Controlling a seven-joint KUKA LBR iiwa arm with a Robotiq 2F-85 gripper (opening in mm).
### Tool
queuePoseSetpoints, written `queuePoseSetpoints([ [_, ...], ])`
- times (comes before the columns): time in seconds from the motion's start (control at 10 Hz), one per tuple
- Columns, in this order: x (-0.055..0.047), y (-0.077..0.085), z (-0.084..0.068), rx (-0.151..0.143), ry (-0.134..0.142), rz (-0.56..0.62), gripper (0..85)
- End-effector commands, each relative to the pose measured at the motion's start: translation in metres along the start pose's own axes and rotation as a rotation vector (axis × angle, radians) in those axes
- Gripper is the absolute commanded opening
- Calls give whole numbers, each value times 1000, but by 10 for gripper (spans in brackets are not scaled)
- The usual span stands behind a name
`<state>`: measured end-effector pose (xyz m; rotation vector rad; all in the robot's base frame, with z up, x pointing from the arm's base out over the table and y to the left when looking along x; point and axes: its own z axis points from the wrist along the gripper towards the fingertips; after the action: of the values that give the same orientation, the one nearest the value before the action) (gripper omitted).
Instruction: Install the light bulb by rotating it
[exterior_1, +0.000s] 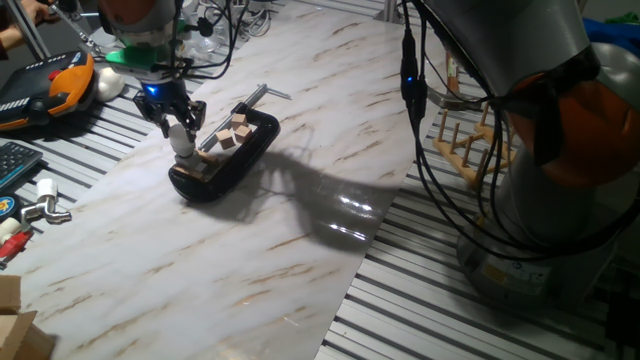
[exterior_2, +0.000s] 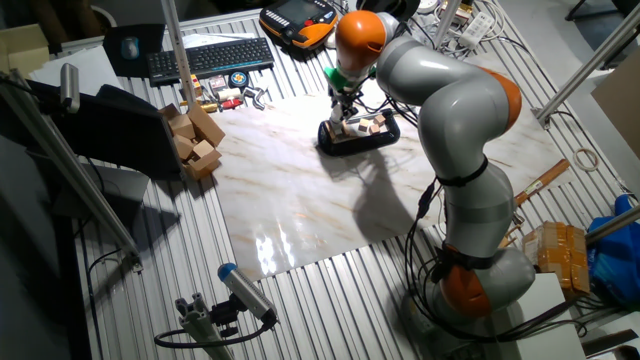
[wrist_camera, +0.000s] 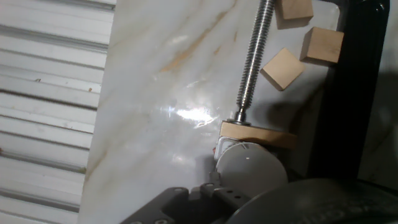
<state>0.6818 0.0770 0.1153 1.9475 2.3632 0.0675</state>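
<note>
**Bulb held upright at the near end of the black fixture**

In one fixed view the gripper (exterior_1: 178, 125) hangs over the left end of a black C-clamp (exterior_1: 262, 141) that lies on the marble-patterned board (exterior_1: 300, 200). Its two dark fingers (exterior_1: 166, 126) reach down on either side of the light bulb (exterior_1: 182, 136), a small white globe that stands upright. The fingers are closed against the globe, so the hand is grasping the bulb. Below the globe, its lower part meets a pale wooden block (exterior_1: 190, 168) at the end of the clamp; whether the base is seated in a socket cannot be told.

Several small wooden cubes (exterior_1: 233, 133) lie loose in the middle of the clamp, and a metal rod (exterior_1: 251, 98) sticks out past its far side.

The hand view looks straight down on the round white top of the bulb (wrist_camera: 250, 166), with a tan block (wrist_camera: 258, 134) just beyond it and a threaded metal rod (wrist_camera: 254, 56) running away from that block. Three wooden cubes (wrist_camera: 283, 68) lie beside the rod.

The other fixed view shows the grey and orange arm (exterior_2: 440, 100) bent over the clamp, with a keyboard (exterior_2: 212, 57) beyond the board on the slatted table (exterior_2: 330, 300).
</note>
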Motion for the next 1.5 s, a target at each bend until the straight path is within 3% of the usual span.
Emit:
queuePoseSetpoints([
  [0.0, 0, 0, 0, -2, -4, 10, 0],
  [0.4, 1, 0, 0, 9, -11, 27, 0],
  [0.6, 1, 0, 0, -9, -13, 32, 0],
  [1.0, 1, 0, 0, -18, -19, 36, 0],
  [1.2, 1, 0, 0, -26, -25, 48, 340],
  [1.3, 1, 0, 1, -25, -23, 36, 340],
  [1.4, 1, 0, 1, -28, -24, 34, 510],
])
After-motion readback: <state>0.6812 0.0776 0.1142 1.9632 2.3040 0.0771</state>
